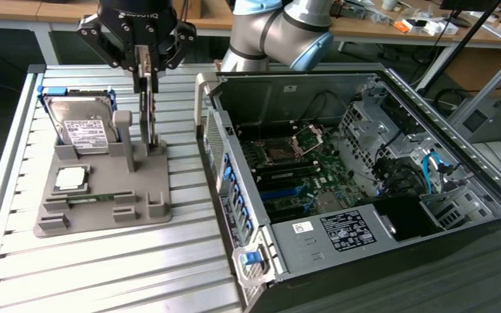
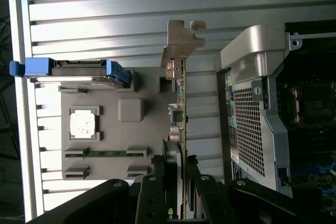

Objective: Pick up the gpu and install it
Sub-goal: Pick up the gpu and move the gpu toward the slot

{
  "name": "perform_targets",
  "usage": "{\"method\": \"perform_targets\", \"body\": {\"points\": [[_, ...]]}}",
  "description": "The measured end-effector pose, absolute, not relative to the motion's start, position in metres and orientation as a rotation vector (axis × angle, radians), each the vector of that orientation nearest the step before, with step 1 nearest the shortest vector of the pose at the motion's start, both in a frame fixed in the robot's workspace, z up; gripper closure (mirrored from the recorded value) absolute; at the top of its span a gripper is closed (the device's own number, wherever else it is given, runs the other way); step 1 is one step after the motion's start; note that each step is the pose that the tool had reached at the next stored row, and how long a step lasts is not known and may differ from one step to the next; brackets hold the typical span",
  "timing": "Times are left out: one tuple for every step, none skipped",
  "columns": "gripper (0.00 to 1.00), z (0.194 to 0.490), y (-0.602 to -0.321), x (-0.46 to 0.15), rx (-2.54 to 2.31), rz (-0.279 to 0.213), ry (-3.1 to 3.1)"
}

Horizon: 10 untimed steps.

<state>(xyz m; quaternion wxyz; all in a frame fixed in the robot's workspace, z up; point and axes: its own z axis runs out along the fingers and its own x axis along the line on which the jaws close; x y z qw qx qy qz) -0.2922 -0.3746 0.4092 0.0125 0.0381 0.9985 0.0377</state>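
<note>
Above grey plastic holder tray (image 1: 102,203) on ribbed aluminium surface (image 1: 102,280): black gripper (image 1: 149,68) pinches thin dark flat gpu (image 1: 151,114), fingers (image 2: 152,195) partly closed on both faces. Card upright, edge-on; fan face hard to make out, gripped end hidden. Silver metal end bracket (image 2: 181,43) opposite fingers. Lower edge touching tray or clear: cannot tell. Boxy silver hard drive (image 1: 85,127) and square silver CPU chip (image 1: 70,177) in tray. Open black computer case (image 1: 276,91) beside.
</note>
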Motion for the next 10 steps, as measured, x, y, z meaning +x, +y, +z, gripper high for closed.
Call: {"method": "perform_targets", "body": {"points": [[0.73, 0.4097, -0.3746, -0.2922, 0.119, 0.118, 3.112], [0.73, 0.4102, -0.3746, -0.2922, 0.119, 0.118, 3.112], [0.73, 0.4108, -0.3746, -0.2922, 0.119, 0.118, 3.112], [0.73, 0.4113, -0.3746, -0.2922, 0.119, 0.118, 3.112], [0.73, 0.4118, -0.3746, -0.2922, 0.119, 0.118, 3.112], [0.73, 0.4124, -0.3746, -0.2922, 0.119, 0.118, 3.112], [0.73, 0.4129, -0.3746, -0.2922, 0.119, 0.117, 3.112], [0.73, 0.4135, -0.3746, -0.2922, 0.119, 0.118, 3.112], [0.73, 0.4139, -0.3746, -0.2922, 0.119, 0.118, 3.112], [0.73, 0.4144, -0.3746, -0.2922, 0.119, 0.118, 3.112]]}}
